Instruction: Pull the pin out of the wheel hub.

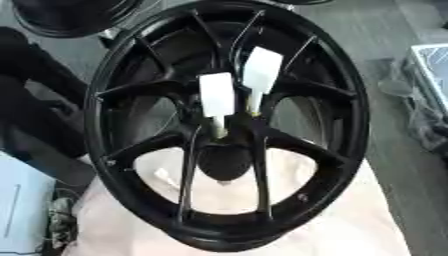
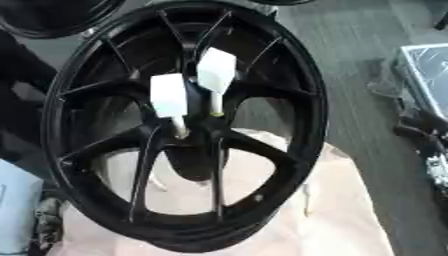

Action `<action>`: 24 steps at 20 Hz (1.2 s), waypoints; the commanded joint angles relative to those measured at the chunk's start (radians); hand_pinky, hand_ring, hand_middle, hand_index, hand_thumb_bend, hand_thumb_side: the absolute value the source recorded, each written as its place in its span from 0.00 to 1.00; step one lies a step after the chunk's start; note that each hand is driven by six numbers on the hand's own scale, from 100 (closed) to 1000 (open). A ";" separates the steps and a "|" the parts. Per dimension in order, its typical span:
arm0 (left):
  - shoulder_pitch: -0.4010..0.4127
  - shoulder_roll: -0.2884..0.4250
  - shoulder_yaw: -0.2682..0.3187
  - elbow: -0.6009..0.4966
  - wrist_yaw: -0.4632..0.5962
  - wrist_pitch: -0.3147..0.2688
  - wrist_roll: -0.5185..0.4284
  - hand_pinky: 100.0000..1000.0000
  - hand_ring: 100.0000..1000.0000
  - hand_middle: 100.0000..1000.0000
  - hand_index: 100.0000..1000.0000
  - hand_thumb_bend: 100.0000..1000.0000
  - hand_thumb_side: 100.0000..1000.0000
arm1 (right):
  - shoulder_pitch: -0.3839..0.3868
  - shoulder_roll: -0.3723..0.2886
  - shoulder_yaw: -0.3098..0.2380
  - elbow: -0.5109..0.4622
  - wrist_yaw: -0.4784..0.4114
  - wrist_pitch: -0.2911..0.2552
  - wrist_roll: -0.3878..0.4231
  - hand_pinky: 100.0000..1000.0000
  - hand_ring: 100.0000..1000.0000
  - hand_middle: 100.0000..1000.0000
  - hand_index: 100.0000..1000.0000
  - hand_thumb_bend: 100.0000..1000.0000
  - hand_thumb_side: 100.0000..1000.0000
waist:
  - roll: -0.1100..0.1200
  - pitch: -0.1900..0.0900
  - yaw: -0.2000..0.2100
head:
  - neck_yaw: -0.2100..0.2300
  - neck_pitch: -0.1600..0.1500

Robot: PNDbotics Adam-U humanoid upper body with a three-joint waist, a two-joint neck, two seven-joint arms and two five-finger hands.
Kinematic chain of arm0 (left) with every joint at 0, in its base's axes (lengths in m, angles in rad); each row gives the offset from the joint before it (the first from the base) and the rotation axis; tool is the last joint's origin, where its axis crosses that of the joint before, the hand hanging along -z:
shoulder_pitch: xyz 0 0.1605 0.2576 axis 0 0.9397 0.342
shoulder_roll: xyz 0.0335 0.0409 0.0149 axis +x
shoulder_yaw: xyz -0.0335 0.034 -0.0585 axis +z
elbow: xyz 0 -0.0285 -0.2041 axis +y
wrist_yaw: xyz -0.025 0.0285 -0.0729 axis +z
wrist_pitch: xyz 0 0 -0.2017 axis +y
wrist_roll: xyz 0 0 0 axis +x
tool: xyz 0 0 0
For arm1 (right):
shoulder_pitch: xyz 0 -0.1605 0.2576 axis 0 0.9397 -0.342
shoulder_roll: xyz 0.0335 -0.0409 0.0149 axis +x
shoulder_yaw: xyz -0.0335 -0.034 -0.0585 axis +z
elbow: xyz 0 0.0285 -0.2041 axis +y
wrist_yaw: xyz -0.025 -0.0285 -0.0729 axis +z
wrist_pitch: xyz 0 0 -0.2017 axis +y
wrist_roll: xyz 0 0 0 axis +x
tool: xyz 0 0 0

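Observation:
A black spoked wheel hub [image 1: 131, 150] stands tilted on a pale cloth [image 1: 350, 225], filling most of both views. Two white pins with flat rectangular heads stick out of its centre: the left pin [image 1: 216, 95] and the right pin [image 1: 261, 70], each with a thin pale shaft running down into the hub near the dark centre cap [image 1: 223, 162]. Neither of my hands shows in either view.
Another black wheel [image 1: 70, 17] lies at the upper left. A clear box with a metallic lid [image 2: 429, 65] stands at the right on the grey floor. A pale blue-white object [image 1: 17, 210] sits at the lower left, with dark shapes along the left edge.

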 commanded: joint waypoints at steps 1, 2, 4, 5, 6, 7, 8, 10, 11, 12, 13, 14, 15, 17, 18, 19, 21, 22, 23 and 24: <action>-0.084 0.117 -0.036 -0.011 -0.015 -0.001 -0.087 0.62 0.68 0.71 0.80 0.00 0.48 | 0.009 -0.026 -0.001 -0.018 0.008 -0.003 0.000 1.00 0.82 0.80 0.91 0.00 0.59 | 0.002 -0.028 0.001 | -0.009 0.008; -0.122 0.142 -0.054 -0.011 -0.016 0.004 -0.119 0.62 0.69 0.71 0.80 0.00 0.47 | 0.012 -0.027 -0.001 -0.018 0.010 -0.002 0.000 1.00 0.82 0.80 0.91 0.00 0.59 | 0.003 -0.031 0.002 | -0.011 0.011; -0.195 0.177 -0.089 -0.011 -0.020 0.017 -0.185 0.63 0.70 0.72 0.81 0.00 0.45 | 0.018 -0.029 0.001 -0.018 0.014 -0.002 0.000 1.00 0.82 0.80 0.91 0.00 0.59 | 0.005 -0.036 0.006 | -0.014 0.016; -0.232 0.189 -0.108 -0.011 -0.023 0.025 -0.221 0.64 0.70 0.72 0.81 0.00 0.44 | 0.020 -0.030 0.001 -0.018 0.015 -0.002 0.000 1.00 0.82 0.80 0.91 0.00 0.59 | 0.006 -0.039 0.008 | -0.016 0.018; -0.268 0.197 -0.125 -0.011 -0.028 0.033 -0.257 0.65 0.71 0.72 0.81 0.00 0.43 | 0.023 -0.030 0.002 -0.018 0.017 -0.002 0.000 1.00 0.82 0.80 0.91 0.00 0.59 | 0.007 -0.041 0.009 | -0.017 0.020; -0.302 0.200 -0.143 -0.011 -0.034 0.043 -0.291 0.66 0.72 0.73 0.82 0.00 0.43 | 0.025 -0.031 0.002 -0.018 0.018 -0.003 0.001 1.00 0.82 0.80 0.91 0.00 0.59 | 0.008 -0.043 0.011 | -0.020 0.021; -0.335 0.199 -0.160 -0.011 -0.040 0.055 -0.325 0.67 0.72 0.73 0.82 0.00 0.40 | 0.027 -0.031 0.003 -0.018 0.019 -0.003 0.001 1.00 0.82 0.80 0.91 0.00 0.59 | 0.009 -0.045 0.012 | -0.021 0.021; -0.394 0.186 -0.194 -0.011 -0.052 0.086 -0.384 0.68 0.72 0.73 0.82 0.00 0.45 | 0.032 -0.030 0.004 -0.018 0.023 -0.004 0.002 1.00 0.82 0.80 0.91 0.00 0.59 | 0.010 -0.049 0.014 | -0.025 0.022; -0.422 0.176 -0.210 -0.011 -0.059 0.102 -0.411 0.68 0.73 0.73 0.82 0.00 0.46 | 0.034 -0.030 0.004 -0.018 0.025 -0.003 0.001 1.00 0.82 0.80 0.91 0.00 0.59 | 0.010 -0.050 0.014 | -0.028 0.023; -0.447 0.166 -0.226 -0.011 -0.067 0.120 -0.437 0.69 0.73 0.73 0.81 0.00 0.48 | 0.035 -0.030 0.005 -0.018 0.028 -0.003 0.001 1.00 0.82 0.80 0.91 0.00 0.59 | 0.011 -0.051 0.015 | -0.030 0.024; -0.470 0.156 -0.240 -0.011 -0.077 0.137 -0.460 0.69 0.73 0.73 0.80 0.00 0.48 | 0.036 -0.029 0.005 -0.018 0.030 -0.002 0.001 1.00 0.82 0.80 0.91 0.00 0.60 | 0.012 -0.051 0.016 | -0.033 0.024; -0.492 0.146 -0.254 -0.011 -0.089 0.156 -0.483 0.70 0.73 0.74 0.79 0.00 0.50 | 0.037 -0.029 0.005 -0.018 0.033 -0.001 0.001 1.00 0.82 0.80 0.91 0.00 0.60 | 0.013 -0.052 0.016 | -0.035 0.024; -0.511 0.136 -0.266 -0.011 -0.101 0.175 -0.503 0.70 0.74 0.74 0.79 0.00 0.51 | 0.037 -0.028 0.005 -0.018 0.036 0.000 0.001 1.00 0.82 0.80 0.91 0.00 0.60 | 0.014 -0.052 0.017 | -0.037 0.024; -0.547 0.113 -0.290 -0.011 -0.128 0.212 -0.541 0.71 0.74 0.74 0.79 0.00 0.53 | 0.038 -0.027 0.005 -0.018 0.041 0.004 0.000 1.00 0.81 0.80 0.91 0.00 0.60 | 0.015 -0.053 0.018 | -0.040 0.024; -0.560 0.102 -0.300 -0.011 -0.138 0.227 -0.559 0.71 0.74 0.74 0.79 0.00 0.58 | 0.037 -0.027 0.006 -0.018 0.043 0.005 -0.001 1.00 0.81 0.80 0.91 0.00 0.60 | 0.016 -0.052 0.018 | -0.041 0.024; -0.574 0.090 -0.310 -0.011 -0.147 0.241 -0.579 0.72 0.74 0.74 0.80 0.00 0.60 | 0.037 -0.027 0.007 -0.018 0.046 0.007 -0.001 1.00 0.81 0.80 0.91 0.00 0.60 | 0.016 -0.052 0.018 | -0.041 0.024; -0.599 0.065 -0.329 -0.011 -0.164 0.273 -0.612 0.73 0.75 0.74 0.81 0.00 0.63 | 0.036 -0.026 0.008 -0.018 0.050 0.010 0.000 1.00 0.81 0.80 0.91 0.00 0.60 | 0.017 -0.051 0.018 | -0.041 0.024; -0.608 0.055 -0.338 -0.011 -0.176 0.290 -0.626 0.74 0.76 0.75 0.82 0.00 0.65 | 0.035 -0.026 0.009 -0.018 0.051 0.011 0.000 1.00 0.81 0.80 0.91 0.00 0.60 | 0.018 -0.051 0.018 | -0.041 0.024; -0.617 0.045 -0.348 -0.011 -0.189 0.308 -0.640 0.74 0.76 0.75 0.83 0.00 0.66 | 0.034 -0.026 0.009 -0.018 0.052 0.013 0.000 1.00 0.81 0.80 0.91 0.00 0.61 | 0.018 -0.051 0.018 | -0.040 0.024; -0.624 0.037 -0.357 -0.011 -0.202 0.324 -0.654 0.75 0.77 0.75 0.84 0.00 0.69 | 0.033 -0.026 0.010 -0.018 0.054 0.015 0.000 1.00 0.81 0.80 0.91 0.00 0.61 | 0.019 -0.050 0.018 | -0.040 0.024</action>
